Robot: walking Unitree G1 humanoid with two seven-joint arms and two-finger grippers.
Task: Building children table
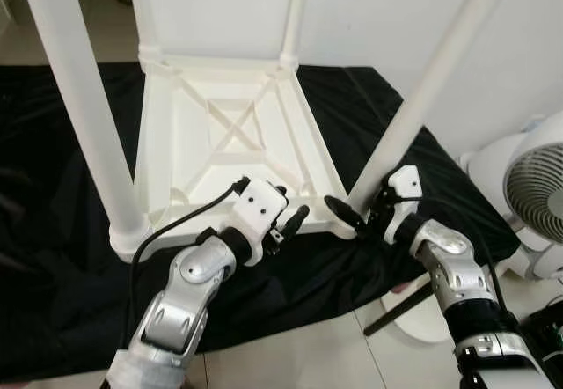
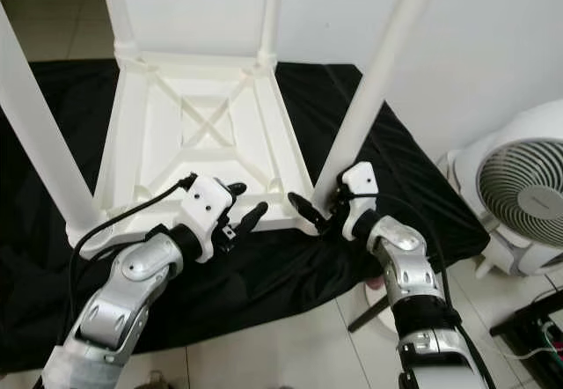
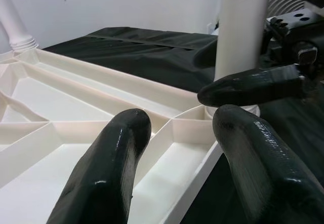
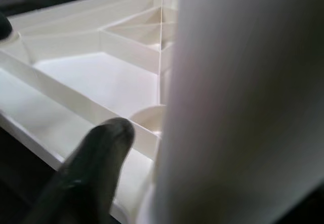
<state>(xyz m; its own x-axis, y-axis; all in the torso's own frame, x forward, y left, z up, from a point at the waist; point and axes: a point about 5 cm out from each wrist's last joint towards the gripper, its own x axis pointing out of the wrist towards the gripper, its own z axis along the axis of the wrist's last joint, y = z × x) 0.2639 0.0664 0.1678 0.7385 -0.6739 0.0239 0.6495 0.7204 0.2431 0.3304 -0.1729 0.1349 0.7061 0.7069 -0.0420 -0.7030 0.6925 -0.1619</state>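
Table [image 1: 237, 134], white plastic, lies upside down on a black sheet [image 1: 53, 231] in the middle of the frame, its four legs pointing up, presumably so they can be pushed into the corner sockets. At lower right, the right gripper [image 1: 356, 217] is open round the base of the near right leg [image 1: 413, 107], probably to seat it. The left gripper [image 1: 290, 223], fingers parted and holding nothing, hovers at the tabletop's near edge. A fan [image 1: 537, 195] stands at far right.
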